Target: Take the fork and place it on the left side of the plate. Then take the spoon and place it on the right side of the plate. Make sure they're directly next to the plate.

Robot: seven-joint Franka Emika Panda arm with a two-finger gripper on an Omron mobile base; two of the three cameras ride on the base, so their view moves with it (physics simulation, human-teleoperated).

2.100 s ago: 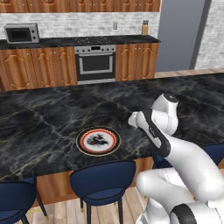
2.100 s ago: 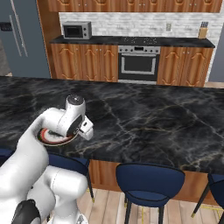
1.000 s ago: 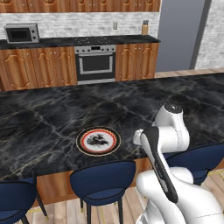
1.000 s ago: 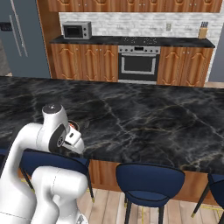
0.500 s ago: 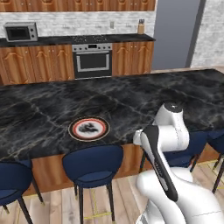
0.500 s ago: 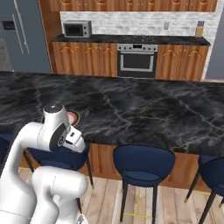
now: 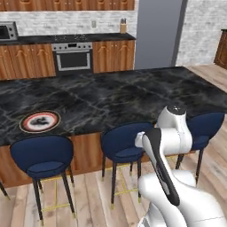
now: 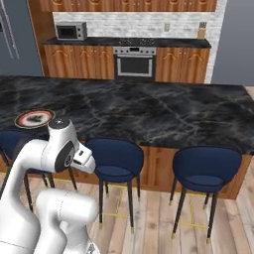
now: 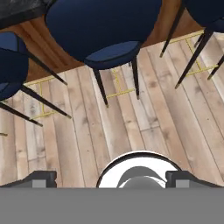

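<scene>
Left base view: the table (image 7: 111,95) is carrying the plate (image 7: 40,121) near its front edge, far to my left and well apart from me. Risk: I am locating neither fork nor spoon, so searching could drag on. My arm is folding low, aiming my pincer (image 9: 111,178), spread wide and empty, at the floor (image 9: 144,122) in front of the stools (image 7: 42,156).
</scene>
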